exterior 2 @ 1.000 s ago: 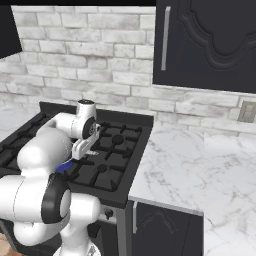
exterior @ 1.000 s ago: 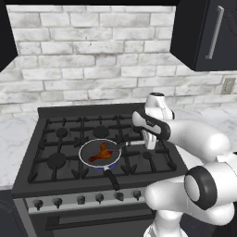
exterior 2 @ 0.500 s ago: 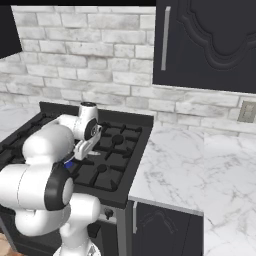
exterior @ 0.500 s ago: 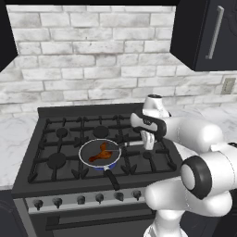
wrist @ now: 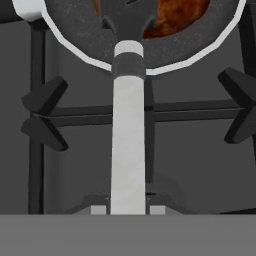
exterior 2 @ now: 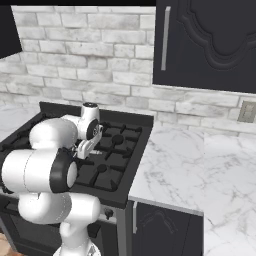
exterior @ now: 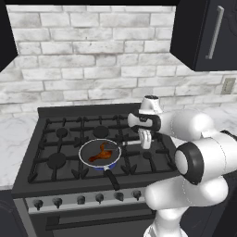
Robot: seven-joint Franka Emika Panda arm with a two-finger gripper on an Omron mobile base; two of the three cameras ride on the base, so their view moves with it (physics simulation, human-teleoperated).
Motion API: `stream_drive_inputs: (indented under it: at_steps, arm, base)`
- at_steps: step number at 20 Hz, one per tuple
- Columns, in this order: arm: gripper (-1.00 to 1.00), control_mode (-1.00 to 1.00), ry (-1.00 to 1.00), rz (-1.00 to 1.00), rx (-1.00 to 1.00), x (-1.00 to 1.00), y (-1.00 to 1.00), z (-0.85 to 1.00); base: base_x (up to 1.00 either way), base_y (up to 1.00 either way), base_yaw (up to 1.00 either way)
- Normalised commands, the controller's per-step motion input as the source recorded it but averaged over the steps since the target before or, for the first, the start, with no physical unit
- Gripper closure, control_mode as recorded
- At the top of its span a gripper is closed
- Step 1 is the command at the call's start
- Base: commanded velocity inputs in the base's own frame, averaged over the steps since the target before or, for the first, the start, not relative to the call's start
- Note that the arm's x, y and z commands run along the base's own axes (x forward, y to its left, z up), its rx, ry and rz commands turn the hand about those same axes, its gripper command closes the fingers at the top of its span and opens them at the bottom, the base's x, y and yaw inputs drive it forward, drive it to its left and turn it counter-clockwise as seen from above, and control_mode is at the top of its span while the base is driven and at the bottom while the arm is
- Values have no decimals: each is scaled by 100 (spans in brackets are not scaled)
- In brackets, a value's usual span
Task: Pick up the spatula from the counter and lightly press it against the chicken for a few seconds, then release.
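Observation:
My gripper [exterior: 145, 138] is shut on the spatula's pale grey handle [wrist: 128, 145], over the stove to the right of the pan. The handle runs from my fingertips [wrist: 99, 208] toward the pan [exterior: 84, 154], a dark pan with a white rim and a blue underside. The spatula's dark blade [wrist: 127, 17] reaches over the rim into the pan. Browned chicken [wrist: 175, 15] shows beside the blade; whether the blade touches it I cannot tell. From the left base view the chicken [exterior: 102, 151] lies in the pan's middle. In the right base view my gripper [exterior 2: 85, 148] hangs over the stove.
The black gas stove [exterior: 55, 139] has raised grates [wrist: 47, 117] under the spatula. The pan's dark handle [exterior: 112, 178] points toward the stove's front. Marble counter [exterior 2: 185, 165] lies to the right, a brick wall [exterior: 92, 60] behind, and dark cabinets [exterior 2: 210, 40] above.
The gripper and spatula have stayed almost in place beside the pan. The arm's elbow has swung a little up and toward the stove.

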Motion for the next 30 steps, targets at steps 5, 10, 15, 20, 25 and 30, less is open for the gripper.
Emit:
stream_drive_inputs:
  at_steps: [5,10,15,20,25,30]
  arm:
    - [100,-100,1,1,-1,30,16,-17]
    - [100,-100,1,1,-2,27,17,-18]
    - [100,-100,0,1,-2,16,6,-15]
    - [100,-100,0,1,-2,4,4,-12]
    - [100,-100,0,1,-3,0,6,-11]
    - [100,-100,0,2,-4,0,9,-15]
  base:
    - [0,0,0]
    - [0,0,0]
    - [0,0,0]
    - [0,0,0]
    - [0,0,0]
    - [0,0,0]
